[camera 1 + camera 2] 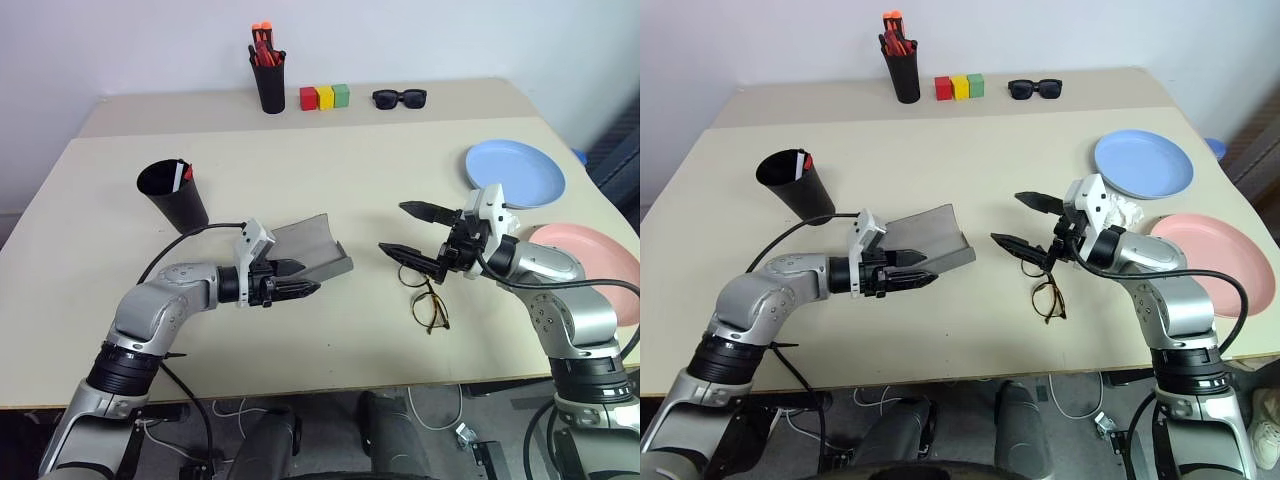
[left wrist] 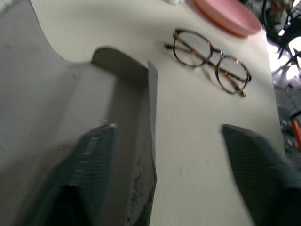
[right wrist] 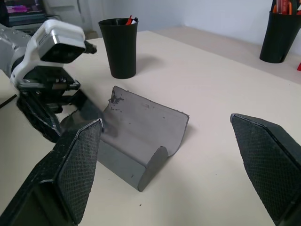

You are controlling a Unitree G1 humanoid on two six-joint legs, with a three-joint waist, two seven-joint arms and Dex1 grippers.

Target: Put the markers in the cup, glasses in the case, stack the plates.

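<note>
The markers (image 1: 183, 172) already stand in the cup (image 1: 174, 194), well left of the case (image 1: 312, 252); the glasses step is in hand. The left claw (image 1: 298, 279) sits at the open case's near-left wall, open wide about it, likely to steady it. Just right of the case lie the glasses (image 1: 424, 296), with the right claw (image 1: 412, 231) spread wide above them. It must next drop and pinch the frame. Bare worktop (image 1: 330, 330) fronts the case; blue plate (image 1: 515, 172) and pink plate (image 1: 600, 260) lie unstacked far right.

The two head views looked forward and down over the bench (image 1: 330, 170) from above. Each wrist view sat low and close, and both shared the case (image 3: 141, 136).
</note>
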